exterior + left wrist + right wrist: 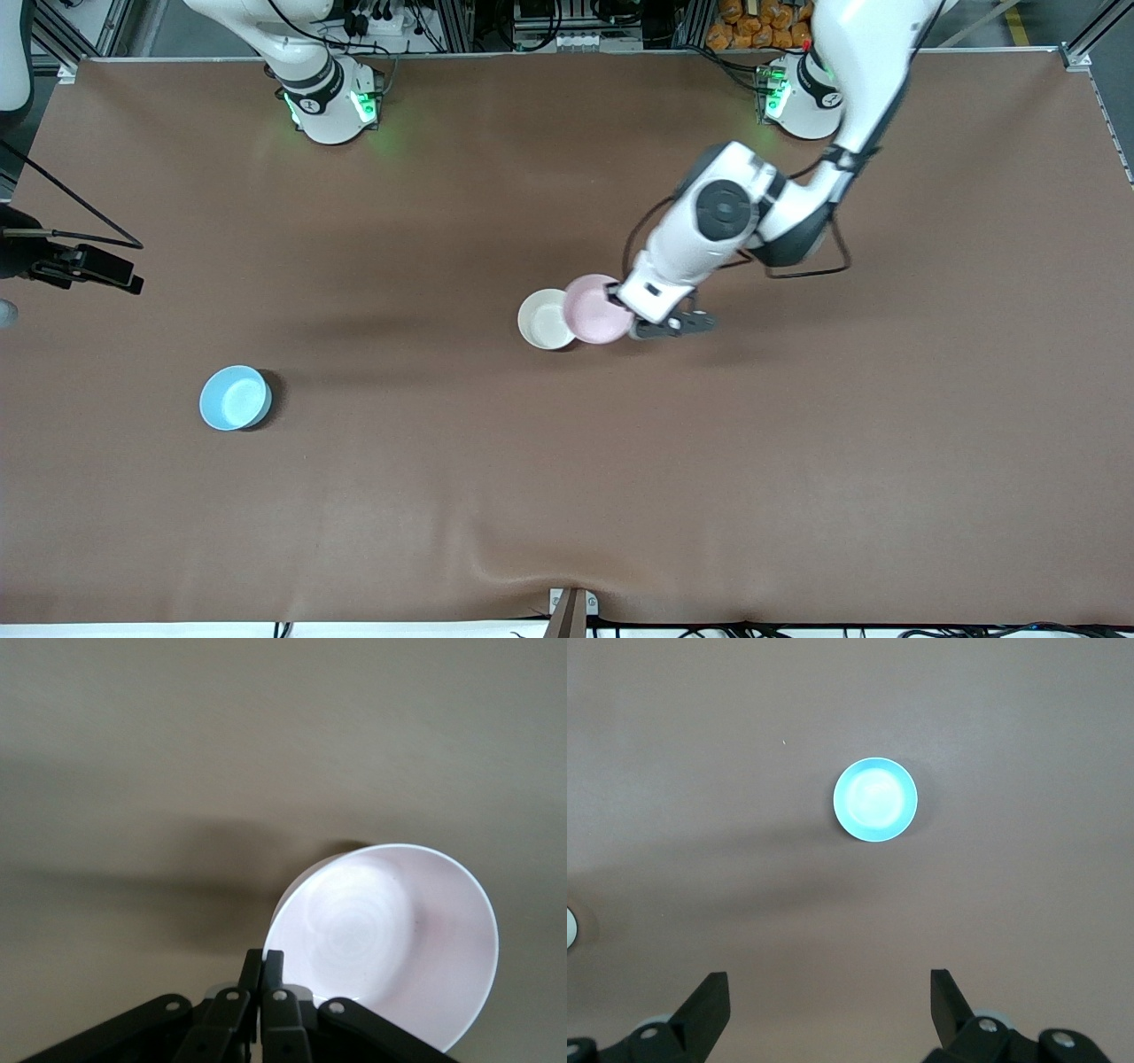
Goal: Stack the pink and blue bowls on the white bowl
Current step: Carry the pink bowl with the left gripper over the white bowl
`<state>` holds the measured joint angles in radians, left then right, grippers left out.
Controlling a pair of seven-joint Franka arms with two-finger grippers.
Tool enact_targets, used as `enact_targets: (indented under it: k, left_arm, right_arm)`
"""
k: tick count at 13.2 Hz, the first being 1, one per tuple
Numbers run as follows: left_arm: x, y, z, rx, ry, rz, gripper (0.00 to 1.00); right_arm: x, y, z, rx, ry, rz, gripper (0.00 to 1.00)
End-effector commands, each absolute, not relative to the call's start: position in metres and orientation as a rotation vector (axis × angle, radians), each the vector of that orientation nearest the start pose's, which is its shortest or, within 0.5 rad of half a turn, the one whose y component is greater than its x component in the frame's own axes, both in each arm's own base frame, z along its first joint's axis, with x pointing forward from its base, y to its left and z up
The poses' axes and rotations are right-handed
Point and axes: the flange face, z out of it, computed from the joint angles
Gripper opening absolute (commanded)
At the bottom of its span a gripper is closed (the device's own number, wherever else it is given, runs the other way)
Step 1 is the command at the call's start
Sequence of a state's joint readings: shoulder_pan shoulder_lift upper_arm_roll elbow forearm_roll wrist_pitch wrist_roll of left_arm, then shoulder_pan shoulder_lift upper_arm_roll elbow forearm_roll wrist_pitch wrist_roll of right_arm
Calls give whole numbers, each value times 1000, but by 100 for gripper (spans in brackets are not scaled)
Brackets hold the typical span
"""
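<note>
The pale pink bowl (pixel 595 310) (pixel 390 939) hangs tilted near the table's middle, with my left gripper (pixel 625 310) (pixel 263 958) shut on its rim. In the front view its edge overlaps the white bowl (pixel 543 320), which stands on the table beside it toward the right arm's end; I cannot tell whether they touch. The light blue bowl (pixel 235 398) (pixel 875 800) stands alone, nearer the front camera and toward the right arm's end. My right gripper (pixel 828 979) hangs open high over the table with nothing between its fingers; the blue bowl lies far below it. The front view shows that gripper at its left edge.
A brown cloth (pixel 797 487) covers the table, with a wrinkle near its front edge. My black right gripper, with cables, reaches in at the right arm's end. Both arm bases (pixel 328 102) (pixel 802 97) stand along the edge farthest from the front camera.
</note>
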<state>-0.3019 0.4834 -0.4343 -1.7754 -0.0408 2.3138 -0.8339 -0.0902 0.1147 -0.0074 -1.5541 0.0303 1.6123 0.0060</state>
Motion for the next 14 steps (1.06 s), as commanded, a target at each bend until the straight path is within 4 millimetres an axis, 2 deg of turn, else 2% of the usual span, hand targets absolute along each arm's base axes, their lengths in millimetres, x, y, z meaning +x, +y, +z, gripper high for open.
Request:
enact_targets:
  k: [1, 5, 7, 11, 13, 14]
  left_arm:
    - [514, -456, 304, -3342, -304, 148, 0]
    - [513, -465, 277, -3353, -269, 89, 0]
    - [509, -473, 268, -3365, -265, 89, 0]
    - [506, -478, 265, -3381, -264, 75, 0]
    - [502, -482, 258, -3379, -265, 89, 0]
    - [502, -483, 252, -3382, -271, 90, 0]
  right_arm:
    - [585, -57, 568, -3114, 165, 80, 100]
    - [585, -57, 567, -3114, 165, 80, 100]
    - [590, -60, 555, -3113, 171, 92, 100]
    - [602, -72, 496, -3114, 204, 65, 100]
    - [618, -77, 462, -3113, 216, 56, 100]
    - [627, -77, 436, -3114, 214, 72, 100]
